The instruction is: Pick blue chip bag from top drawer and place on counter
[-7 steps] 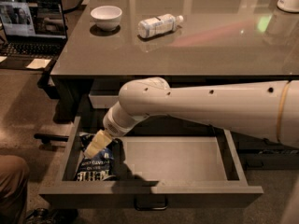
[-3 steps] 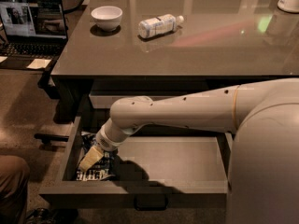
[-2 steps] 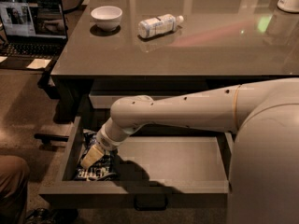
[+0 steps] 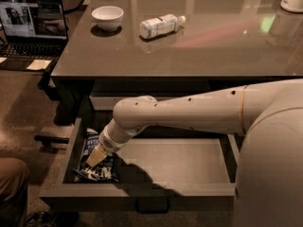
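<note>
Lower than two seconds ago, the pincer (image 4: pixel 97 156) now rests on the blue chip bag (image 4: pixel 103 172), and the robot's white shell fills the near right. Nearest is the front wall of the open top drawer (image 4: pixel 142 190) with its small pull handle (image 4: pixel 152 205). The bag lies in the drawer's left end on the pale floor. Whether the pincer is spread or pinching cannot be told. The white arm (image 4: pixel 189 112) reaches in from the right. Farther off, on the worktop (image 4: pixel 199 56), a plastic bottle (image 4: pixel 161 26) lies on its side, with a white bowl (image 4: pixel 107 17) to its left. A laptop (image 4: pixel 33 25) stands open at far left.
</note>
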You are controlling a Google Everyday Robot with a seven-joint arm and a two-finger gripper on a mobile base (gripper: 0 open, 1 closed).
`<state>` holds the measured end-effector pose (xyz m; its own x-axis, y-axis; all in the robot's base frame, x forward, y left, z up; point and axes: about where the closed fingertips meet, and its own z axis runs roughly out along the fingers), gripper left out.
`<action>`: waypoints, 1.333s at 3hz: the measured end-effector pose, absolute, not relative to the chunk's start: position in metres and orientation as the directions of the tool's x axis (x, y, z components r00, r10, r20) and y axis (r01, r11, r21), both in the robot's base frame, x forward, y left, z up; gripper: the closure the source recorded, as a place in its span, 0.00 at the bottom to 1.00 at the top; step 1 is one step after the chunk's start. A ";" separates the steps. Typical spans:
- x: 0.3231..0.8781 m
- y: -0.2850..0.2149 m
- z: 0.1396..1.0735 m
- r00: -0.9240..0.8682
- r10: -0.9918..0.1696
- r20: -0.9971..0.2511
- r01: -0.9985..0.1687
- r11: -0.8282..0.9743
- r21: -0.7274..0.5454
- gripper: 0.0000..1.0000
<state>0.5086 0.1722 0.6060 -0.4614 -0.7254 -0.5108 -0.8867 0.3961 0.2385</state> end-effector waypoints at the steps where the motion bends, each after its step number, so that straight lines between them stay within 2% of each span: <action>1: 0.512 0.154 0.608 -0.468 -0.709 -0.527 -0.880 0.429 0.204 1.00; 4: 0.536 0.059 0.689 -0.411 -0.676 -0.612 -0.870 0.491 0.041 1.00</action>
